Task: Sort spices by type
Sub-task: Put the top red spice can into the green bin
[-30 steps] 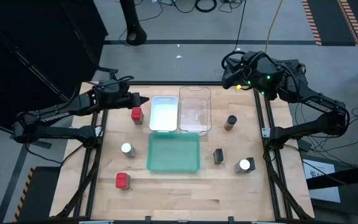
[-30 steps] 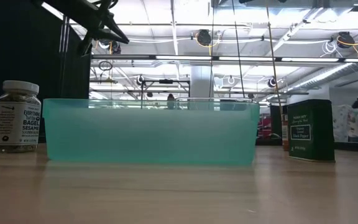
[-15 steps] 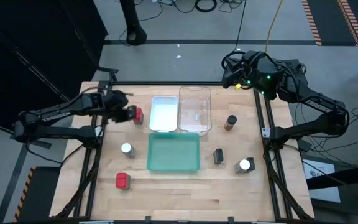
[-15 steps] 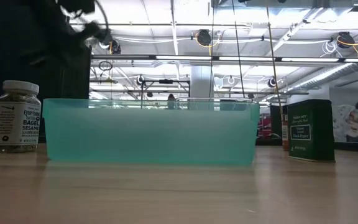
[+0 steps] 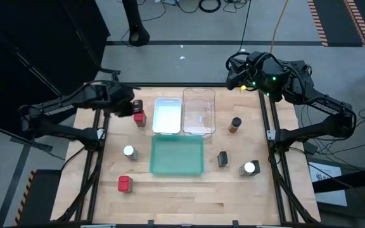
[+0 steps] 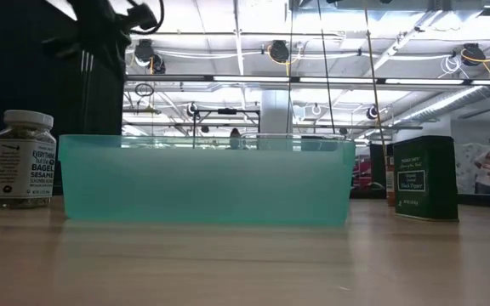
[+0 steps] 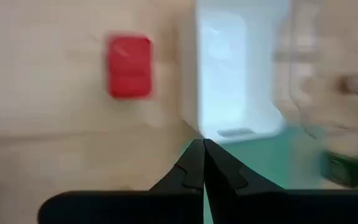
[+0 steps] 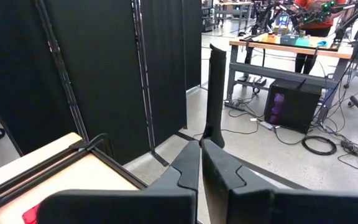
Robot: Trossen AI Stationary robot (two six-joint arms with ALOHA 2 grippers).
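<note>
Both grippers pinched shut, empty; left gripper (image 5: 135, 106) has swung above red tin (image 5: 139, 118); right gripper (image 8: 200, 147) parked.

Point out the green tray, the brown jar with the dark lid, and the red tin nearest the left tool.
green tray (image 5: 177, 170): high view, bare floor.
brown jar (image 5: 235, 124): high view, dark lid.
red tin (image 5: 139, 118): high view, top face.

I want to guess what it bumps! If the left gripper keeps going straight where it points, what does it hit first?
Probably the white tray: the left gripper, fingers shut, aims at its near end. The red tin sits off to one side. Depth is unclear.
</note>
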